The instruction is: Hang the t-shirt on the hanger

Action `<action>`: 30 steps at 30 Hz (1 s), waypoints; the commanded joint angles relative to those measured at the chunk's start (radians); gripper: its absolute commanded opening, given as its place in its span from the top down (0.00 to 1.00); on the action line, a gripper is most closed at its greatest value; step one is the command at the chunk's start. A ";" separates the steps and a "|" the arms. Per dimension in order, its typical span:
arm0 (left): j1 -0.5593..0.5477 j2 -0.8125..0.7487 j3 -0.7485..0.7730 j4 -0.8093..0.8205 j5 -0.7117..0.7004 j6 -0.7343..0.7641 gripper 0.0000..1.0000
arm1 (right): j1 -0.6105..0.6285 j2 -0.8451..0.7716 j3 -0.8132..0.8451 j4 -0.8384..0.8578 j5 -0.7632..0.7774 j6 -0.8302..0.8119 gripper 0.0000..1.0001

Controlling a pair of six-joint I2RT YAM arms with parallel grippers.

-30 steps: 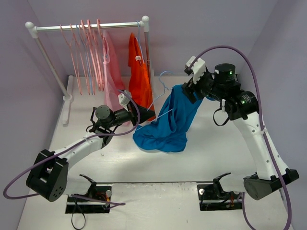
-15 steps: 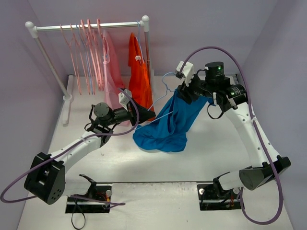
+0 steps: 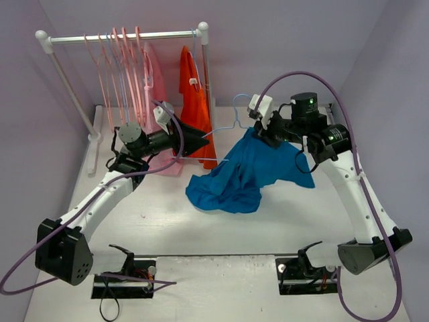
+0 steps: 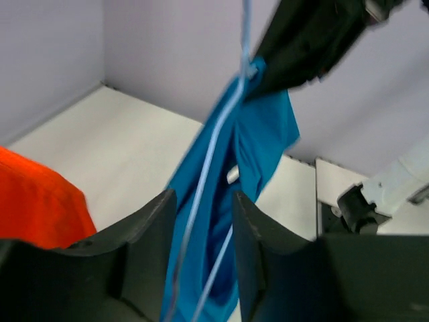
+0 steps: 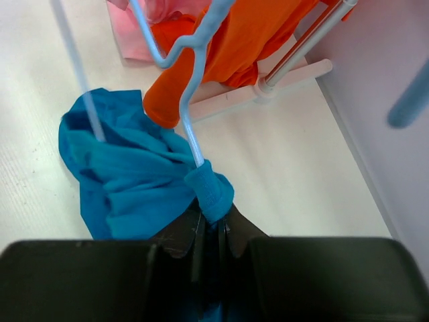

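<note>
- Table (image 3: 154, 221) white, lilac walls round it; both arm mounts at near edge.
- Mid-table, btwn the arms: t-shirt (image 3: 228, 181). Lower part heaped on table, top end pulled up & right to R gripper (image 5: 211, 231).
- hanger (image 5: 193, 144) partly inside t-shirt: neck & hook stick out of the bunched cloth above R gripper, hook off the rack (image 3: 124, 37). One frame wire runs into the cloth; a pale wire end pokes out on the left, toward L gripper (image 4: 201, 200).
- Just behind L gripper: orange garment (image 3: 194, 114), hung at right end of rack. In top view the gripper overlaps its lower part.
- Rack's right post stands just left of the hook in top view, btwn hook & orange garment.
- Further left along the rail: pink garment (image 3: 155, 87), then pink hangers (image 3: 127, 74) out to the far-left corner.
- R arm's purple cable loops high over its wrist.
- L gripper: fingers (image 4: 144, 255) parted, medium gap. Hanger wire & t-shirt show thru the gap in wrist view, nothing clamped. Whether the wire touches a finger: can't tell.
- R gripper: fingers (image 5: 181, 235) clenched tight on t-shirt cloth wrapped round the hanger's right shoulder; wire rises straight out of the pinch.
</note>
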 commanded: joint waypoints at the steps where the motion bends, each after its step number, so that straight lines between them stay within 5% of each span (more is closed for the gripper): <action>1: 0.016 -0.047 0.175 -0.215 -0.119 0.067 0.56 | 0.000 -0.070 -0.019 0.077 0.001 0.005 1.00; 3: 0.013 -0.067 0.212 -0.315 -0.190 0.060 0.51 | 0.000 -0.077 -0.021 0.077 0.009 0.006 1.00; 4: 0.010 -0.078 0.233 -0.353 -0.231 0.058 0.30 | 0.002 -0.079 -0.019 0.079 0.014 0.008 1.00; 5: -0.003 -0.100 0.262 -0.434 -0.320 0.061 0.23 | 0.002 -0.078 -0.016 0.081 0.026 0.012 1.00; 12: -0.139 -0.175 0.360 -0.850 -0.709 0.005 0.23 | 0.002 -0.065 0.007 0.088 0.033 0.037 1.00; 16: -0.224 -0.190 0.258 -0.863 -0.753 -0.153 0.29 | 0.001 -0.068 0.013 0.095 0.043 0.040 1.00; 21: -0.434 -0.148 0.193 -0.863 -0.997 -0.242 0.32 | 0.002 -0.059 0.029 0.100 0.051 0.049 1.00; 30: -0.512 0.010 0.220 -0.835 -1.090 -0.272 0.35 | 0.000 -0.062 0.018 0.105 0.036 0.056 1.00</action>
